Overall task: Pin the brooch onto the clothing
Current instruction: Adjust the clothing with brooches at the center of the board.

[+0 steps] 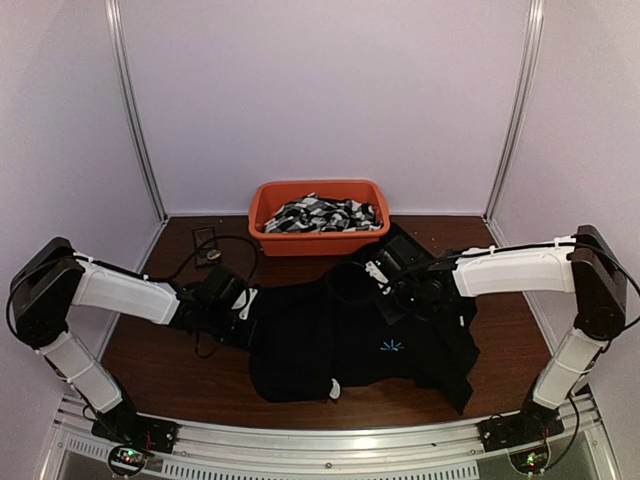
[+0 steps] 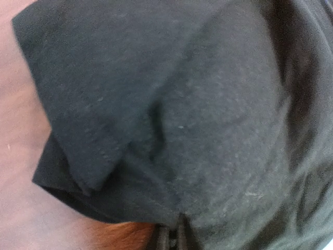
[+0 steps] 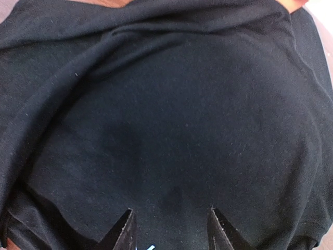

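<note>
Left gripper point(image 1: 243, 304) clamps shirt point(image 1: 350, 350) sleeve edge, probably to hold it flat; right gripper point(image 3: 170, 212) spread, empty, above chest.

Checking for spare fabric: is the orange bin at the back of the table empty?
No, the orange bin holds a heap of black-and-white patterned fabrics.

Legible text, brands, numbers: none; sole sign a small light-blue starburst mark point(image 1: 391, 346) on the front of the black shirt point(image 1: 300, 350); white tag point(image 1: 335, 389) at its hem too small to read.
</note>
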`<state>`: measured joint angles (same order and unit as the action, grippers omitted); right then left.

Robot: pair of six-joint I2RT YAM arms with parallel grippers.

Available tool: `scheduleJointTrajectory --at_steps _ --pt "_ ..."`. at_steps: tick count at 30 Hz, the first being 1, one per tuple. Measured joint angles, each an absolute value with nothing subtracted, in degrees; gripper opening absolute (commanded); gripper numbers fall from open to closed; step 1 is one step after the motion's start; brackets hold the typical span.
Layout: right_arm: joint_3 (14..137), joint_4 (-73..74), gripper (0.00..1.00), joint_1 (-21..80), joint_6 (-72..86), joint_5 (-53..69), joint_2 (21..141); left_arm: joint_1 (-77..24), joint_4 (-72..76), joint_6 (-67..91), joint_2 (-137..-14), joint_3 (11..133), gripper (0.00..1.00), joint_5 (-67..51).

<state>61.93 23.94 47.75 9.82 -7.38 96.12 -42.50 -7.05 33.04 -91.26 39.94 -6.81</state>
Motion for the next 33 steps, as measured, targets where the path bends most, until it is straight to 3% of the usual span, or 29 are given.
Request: scheduleJointTrajectory --at_steps 7,17,24,33 --pt "61.23 24.23 0.48 47.64 12.05 -7.49 99.13 -42.63 -9.39 32.14 -91.64 41.19 0.0 -5.08" --pt "59.53 23.7 0.47 45.36 15.44 -5.96 103.15 -38.61 -28.4 20.03 -92.01 54.46 0.0 7.22" --pt "59.53 22.63 0.47 44.07 17.02 -4.23 103.44 -36.86 -34.3 11.25 -101.97 58.87 0.0 12.69" --pt "59.53 22.26 0.47 43.66 18.26 -4.14 103.57 -34.96 -38.63 6.74 -103.85 62.28 0.0 15.88"
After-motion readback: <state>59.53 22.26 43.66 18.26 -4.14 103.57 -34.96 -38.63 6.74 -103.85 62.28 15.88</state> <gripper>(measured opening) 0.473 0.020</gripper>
